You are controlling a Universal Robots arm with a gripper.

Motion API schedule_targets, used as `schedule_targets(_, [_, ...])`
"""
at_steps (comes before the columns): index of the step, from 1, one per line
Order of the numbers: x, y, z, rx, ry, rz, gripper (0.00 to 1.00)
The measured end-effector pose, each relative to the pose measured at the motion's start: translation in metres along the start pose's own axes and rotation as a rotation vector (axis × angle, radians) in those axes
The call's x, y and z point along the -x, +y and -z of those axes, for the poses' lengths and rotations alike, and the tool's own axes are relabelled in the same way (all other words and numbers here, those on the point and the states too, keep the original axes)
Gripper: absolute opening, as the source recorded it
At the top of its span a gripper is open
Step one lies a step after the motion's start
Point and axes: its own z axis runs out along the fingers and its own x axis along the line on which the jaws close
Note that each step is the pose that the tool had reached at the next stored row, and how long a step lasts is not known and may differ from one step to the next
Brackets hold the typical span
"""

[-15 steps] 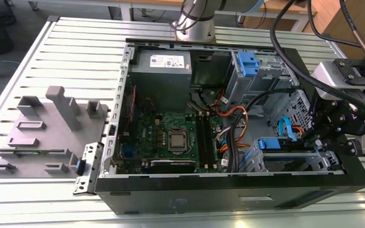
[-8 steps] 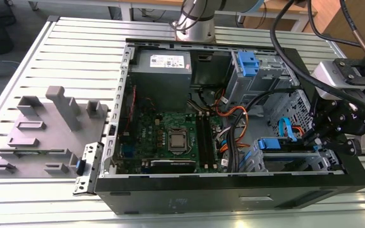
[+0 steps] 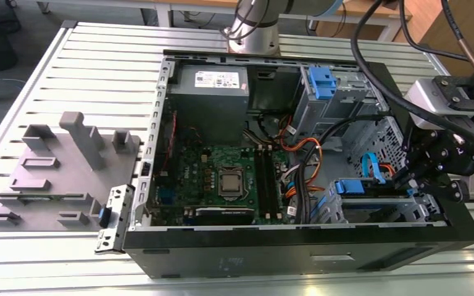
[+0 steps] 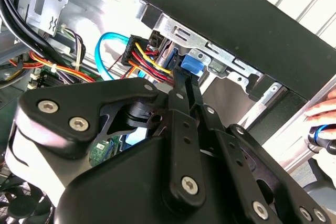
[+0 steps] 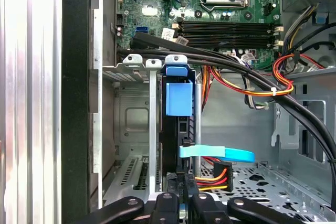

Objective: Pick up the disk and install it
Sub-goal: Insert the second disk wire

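Lying on its side on a slatted metal table (image 3: 72,74), the black open computer case (image 3: 303,253) is the landmark; beside it, at the exterior view's left, sits a grey plastic fixture block (image 3: 56,179). Inside the case, a green motherboard (image 3: 220,179) fills the middle, and a grey power-supply box (image 3: 212,83) sits at the far end. A tall blue plastic clip (image 3: 322,83) stands in the upper metal bay. At the case's near corner, at the exterior view's right, the black gripper (image 3: 418,185) reaches into the drive cage. The disk (image 5: 178,124), a dark drive on edge with a blue end tab, stands in the cage slot, with a light-blue flat cable (image 5: 218,153) and red-yellow power wires (image 5: 215,177) at its end. The gripper's fingers (image 5: 174,195) are close together on the disk's edge
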Motion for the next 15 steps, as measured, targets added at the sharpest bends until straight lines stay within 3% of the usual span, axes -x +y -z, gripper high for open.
schedule_targets(7, [0.0003, 0.0000, 0.0069, 0.0000, 0.0000, 0.000, 0.16])
schedule_targets(15, [0.0044, 0.0005, 0.0068, -0.0001, -0.0001, 0.000, 0.16])
